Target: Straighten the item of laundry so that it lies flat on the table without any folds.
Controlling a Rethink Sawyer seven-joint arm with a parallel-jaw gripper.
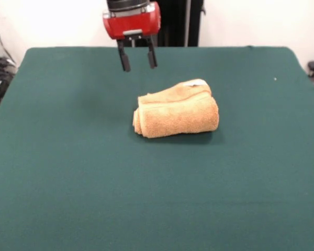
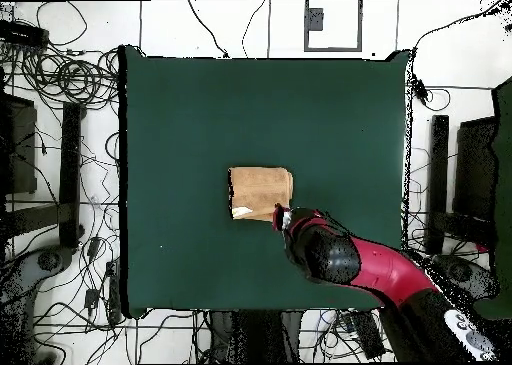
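The orange-tan terry towel lies folded over into a thick bundle near the middle of the dark green table. A bit of white label shows at its top far edge. In the overhead view the towel is a small folded rectangle with white at one corner. My gripper hangs from the red wrist, open and empty. It is above the table behind and to the left of the towel, apart from it. In the overhead view the arm covers the gripper beside the towel's lower right corner.
Green cloth surrounds the towel on all sides. Cables and dark stands lie on the floor around the table edges. The black pedestal stands behind the table's far edge.
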